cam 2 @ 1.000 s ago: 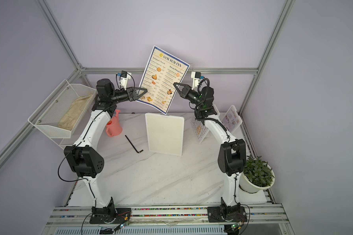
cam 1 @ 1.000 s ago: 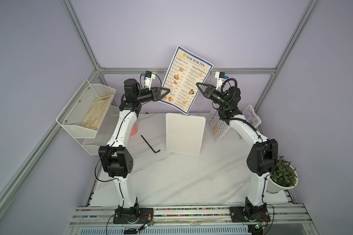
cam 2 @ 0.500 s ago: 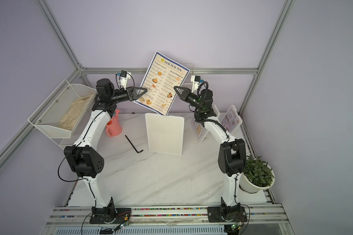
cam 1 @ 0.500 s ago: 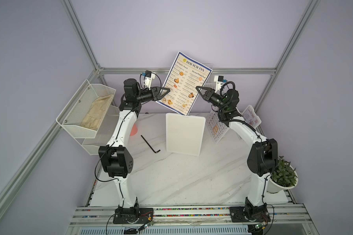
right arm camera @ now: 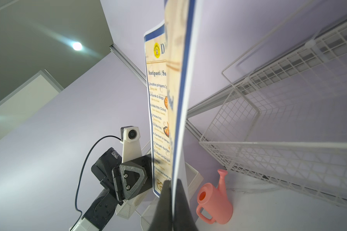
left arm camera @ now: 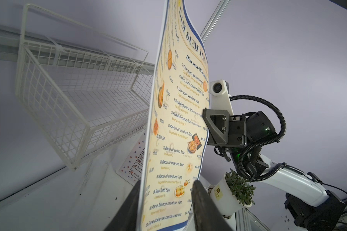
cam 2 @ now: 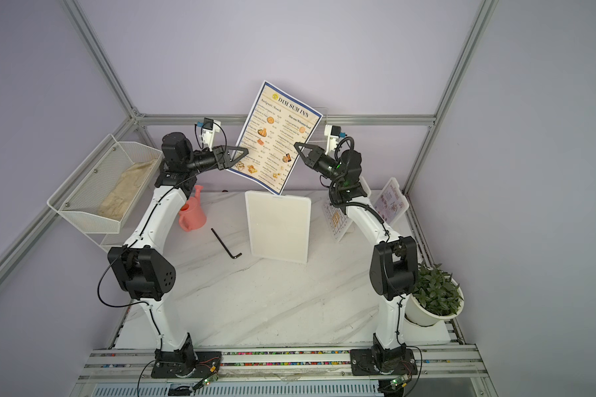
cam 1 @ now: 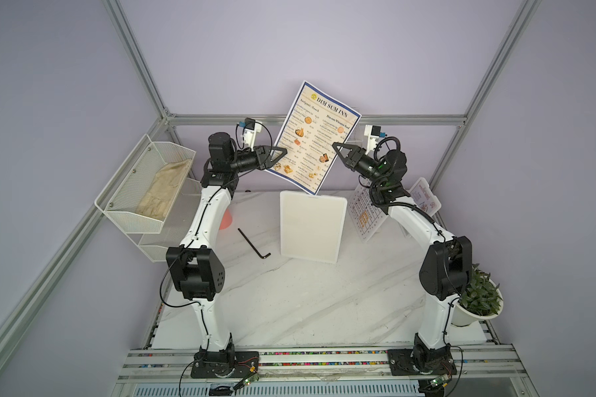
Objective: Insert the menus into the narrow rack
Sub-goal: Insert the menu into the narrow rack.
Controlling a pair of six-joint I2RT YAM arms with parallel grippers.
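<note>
Almost nothing has shifted in the last second: the large laminated DIM SUM INN menu [cam 1: 315,137] with the dark blue border has only rocked a little, and both my arms are close to where they were. I hold it high in the air above the rear of the white marble tabletop [cam 1: 289,302], tilted, with one corner pointing down.

My right fingers [cam 1: 336,146] are fully closed on its right edge and, I judge, carry its weight. My left fingers [cam 1: 282,151] are partly open and stand astride the opposite edge. The left wrist view shows a gap on the printed side, so I think they only guide the sheet and stop it from swinging. The sheet is thin and bends a little.

The narrow white wire rack [left arm camera: 54,96] is fixed at the back wall, near behind the sheet, and this is why I keep the menu raised and upright. The next step, I believe, is to level it and lower it in; the bending corner could catch on a wire.

The white table sheet with coloured dots [cam 1: 363,216] and the small photo card [cam 1: 425,199] lean at the right rear, outside the rack.
</note>
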